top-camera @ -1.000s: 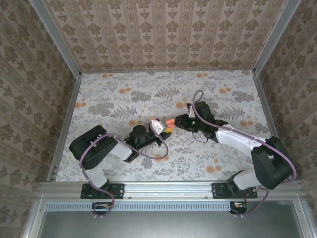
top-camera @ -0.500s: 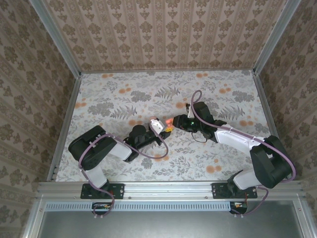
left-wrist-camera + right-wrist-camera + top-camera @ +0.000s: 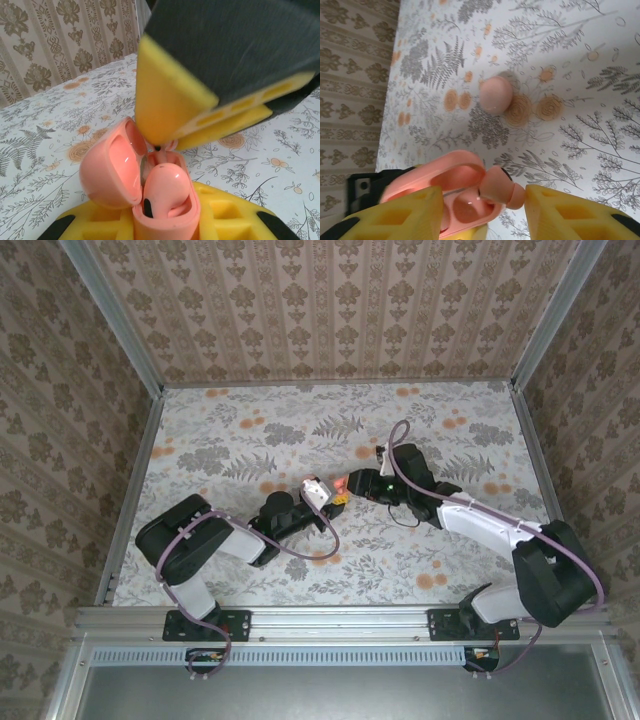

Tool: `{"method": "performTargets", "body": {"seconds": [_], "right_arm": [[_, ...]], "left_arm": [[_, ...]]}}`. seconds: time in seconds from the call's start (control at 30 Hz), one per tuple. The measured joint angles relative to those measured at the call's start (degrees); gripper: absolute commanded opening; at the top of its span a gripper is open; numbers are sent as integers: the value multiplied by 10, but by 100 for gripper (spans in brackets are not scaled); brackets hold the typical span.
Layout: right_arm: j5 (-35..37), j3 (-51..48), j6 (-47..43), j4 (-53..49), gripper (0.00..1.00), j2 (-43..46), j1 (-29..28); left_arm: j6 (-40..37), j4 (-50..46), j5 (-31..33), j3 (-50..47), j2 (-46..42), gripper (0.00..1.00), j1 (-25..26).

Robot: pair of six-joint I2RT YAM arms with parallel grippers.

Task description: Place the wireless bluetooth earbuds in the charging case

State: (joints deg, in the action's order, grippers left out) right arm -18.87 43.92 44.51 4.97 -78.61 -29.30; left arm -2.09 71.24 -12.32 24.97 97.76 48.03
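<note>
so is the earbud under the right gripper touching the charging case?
Touching. The left wrist view shows the earbud seated in a well of the open charging case, with its body resting against the case's inner wall and no gap.

light: bright, even | shadows: faint | glare: sheen on charging case [image 3: 112,170] | blur: nearest fingers [image 3: 225,50]

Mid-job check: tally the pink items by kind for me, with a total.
Salmon-pink plastic charging case, lid open: 1
Glossy salmon-pink earbud seated in that case: 1
Pink egg-shaped piece lying loose apart from the case: 1
Second earbud, at the case by the right gripper's fingertips: 1
Total: 4
</note>
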Motion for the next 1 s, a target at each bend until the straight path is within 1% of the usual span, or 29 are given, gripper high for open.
{"method": "performTargets", "body": {"seconds": [0.4,0.6,0.7,0.83,1.0], "right_arm": [[9,10,-49,-46,52,78,3],[8,10,-93,-69,53,108,24],[3,9,-135,-69,55,133,47],[-22,1,-225,-67,58,177,85],[-88,0,-376,-70,54,205,125]], "left_arm": [[0,0,2,0,-6,12,0],[0,0,-3,0,-19,12,0],[0,0,-14,0,-32,12,0],[3,0,-36,0,-59,12,-3],[11,-1,-61,0,-87,12,-11]]}}
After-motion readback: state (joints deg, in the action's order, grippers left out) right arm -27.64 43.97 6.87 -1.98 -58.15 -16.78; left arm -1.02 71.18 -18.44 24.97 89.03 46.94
